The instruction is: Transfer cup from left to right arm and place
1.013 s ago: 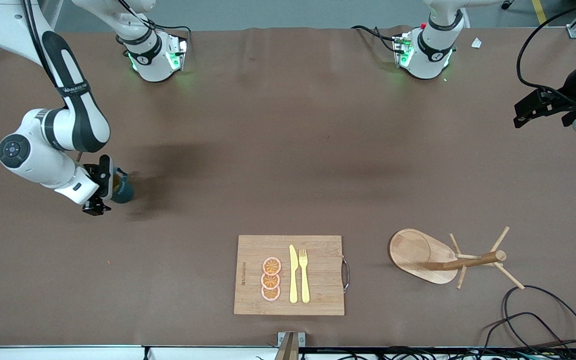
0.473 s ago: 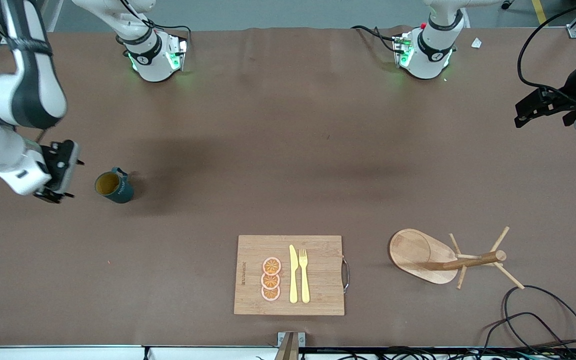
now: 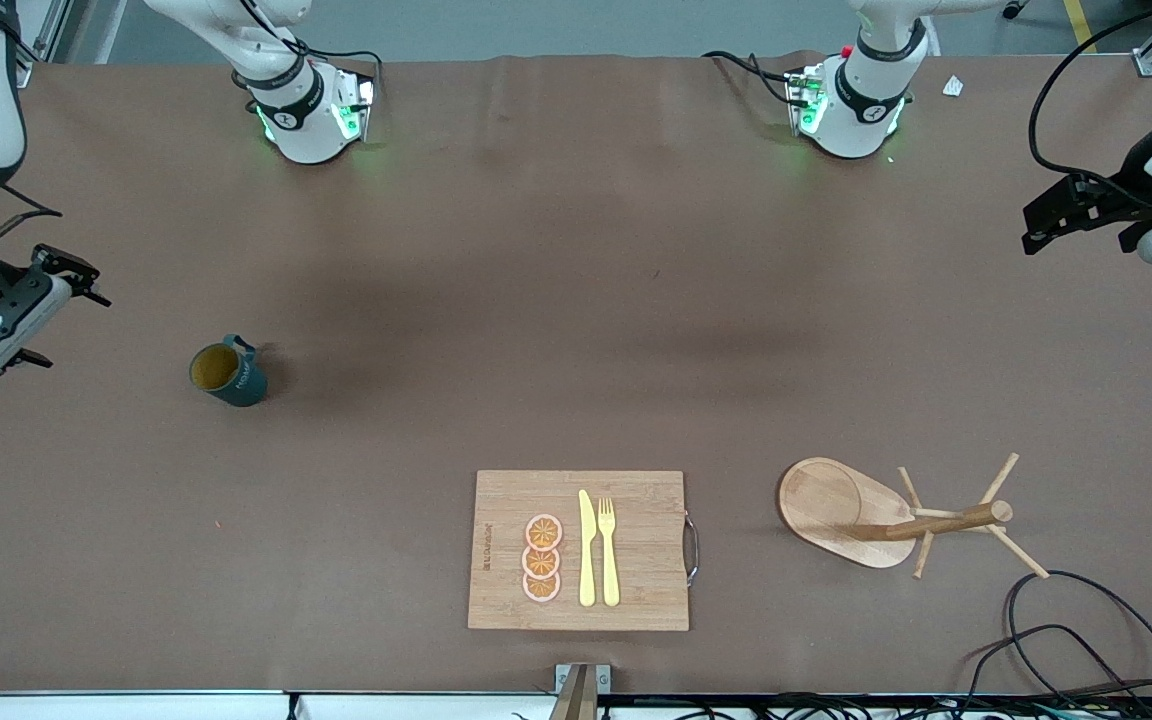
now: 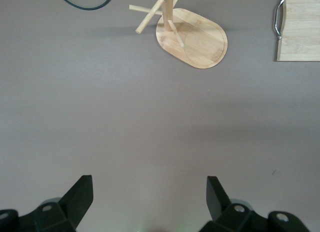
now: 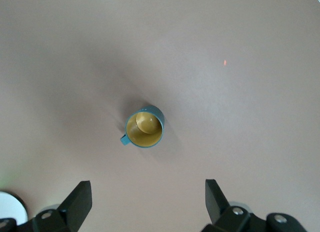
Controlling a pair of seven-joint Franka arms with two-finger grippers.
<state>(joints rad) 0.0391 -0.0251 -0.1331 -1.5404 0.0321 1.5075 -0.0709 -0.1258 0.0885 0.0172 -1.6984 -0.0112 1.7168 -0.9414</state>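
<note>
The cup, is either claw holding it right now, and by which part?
Nothing is held. The cup stands free on the table; the right claw and the left claw are both open and empty.

This is a robotics lab set up for manipulation tests, not a lived-in kitchen. Two white robot arms are bolted by their bases (image 3: pixel 311 115) to one long surface (image 3: pixel 576 300) covered in plain brown sheet, green status lights glowing at each base. Black cables (image 3: pixel 1076 640) trail loose at the surface's edge toward the left arm's end. The household items look staged as props: a wooden cutting board (image 3: pixel 636 550) with toy orange slices (image 3: pixel 542 558) and a yellow plastic knife and fork (image 3: pixel 598 548), and a wooden peg rack (image 3: pixel 896 515) standing nearby.
</note>
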